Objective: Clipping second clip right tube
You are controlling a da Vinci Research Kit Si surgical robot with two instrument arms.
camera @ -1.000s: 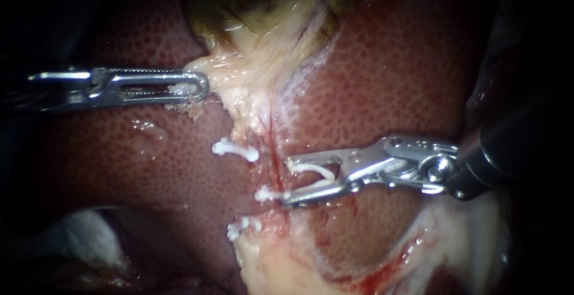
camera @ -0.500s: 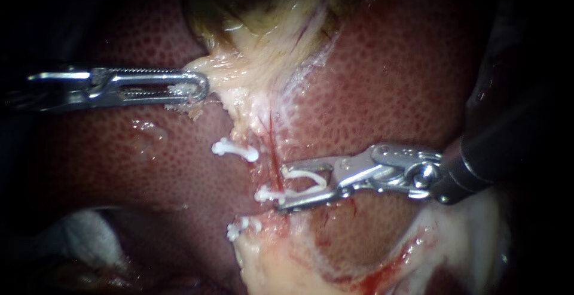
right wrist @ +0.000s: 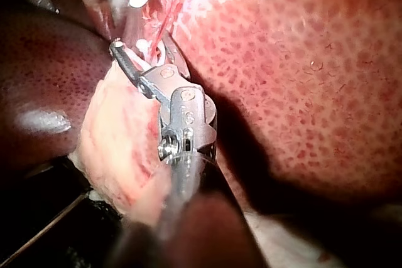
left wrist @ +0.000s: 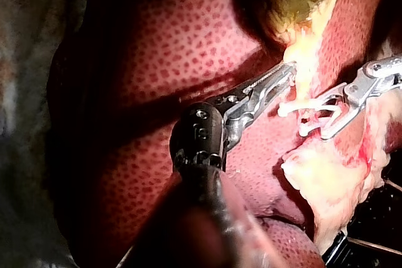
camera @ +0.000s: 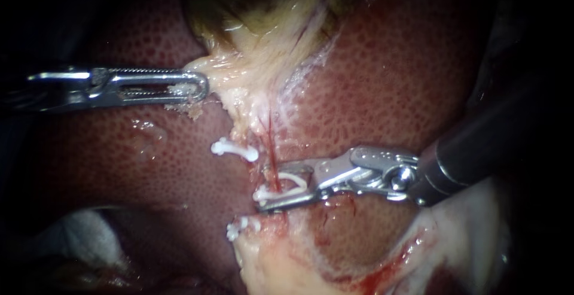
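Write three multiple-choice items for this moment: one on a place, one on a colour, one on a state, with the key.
1. Where do the right instrument's jaw tips lie?
A. at the thin red tube, among seated clips
B. on the gallbladder
C. on bare liver, far from any clip

2. What colour is the clip held in those jaws?
A. gold
B. white
C. blue

3. How do the left instrument's jaws stand?
A. wide open and empty
B. shut on a clip
C. shut on pale tissue

Key:
1 A: in the endoscope view the tips reach across the thin red tube, with seated clips above and below.
2 B: it shows white against the metal jaws.
3 C: both jaws press on the edge of the pale tissue.
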